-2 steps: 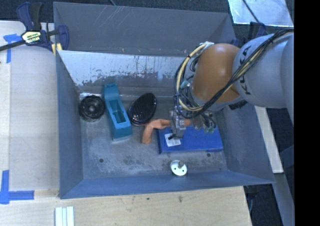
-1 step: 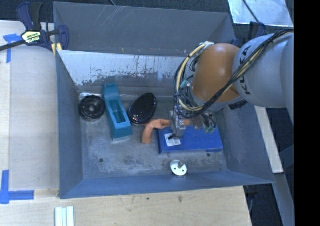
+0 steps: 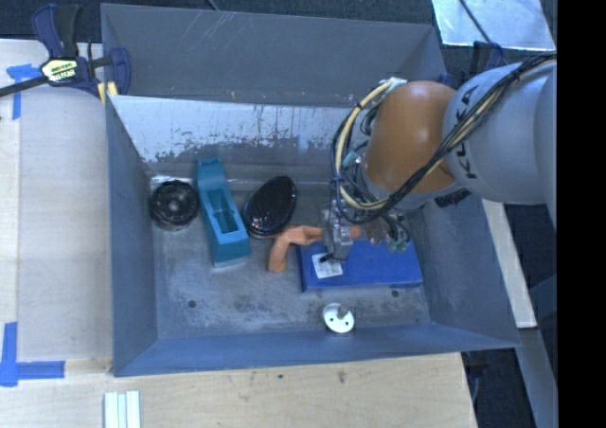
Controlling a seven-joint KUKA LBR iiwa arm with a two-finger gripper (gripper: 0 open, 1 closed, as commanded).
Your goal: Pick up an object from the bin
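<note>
One gripper (image 3: 333,251) hung low over the flat blue block (image 3: 379,270), at the bin's (image 3: 133,227) four o'clock — approach step.
Grip state could not be told — the next move likely called for closing cleanly on the block's edge, clear of the orange curved piece (image 3: 284,244) at nine o'clock.

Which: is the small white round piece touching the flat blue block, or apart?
Apart. The camera view shows bare bin floor between the small white round piece and the flat blue block's near edge.
</note>
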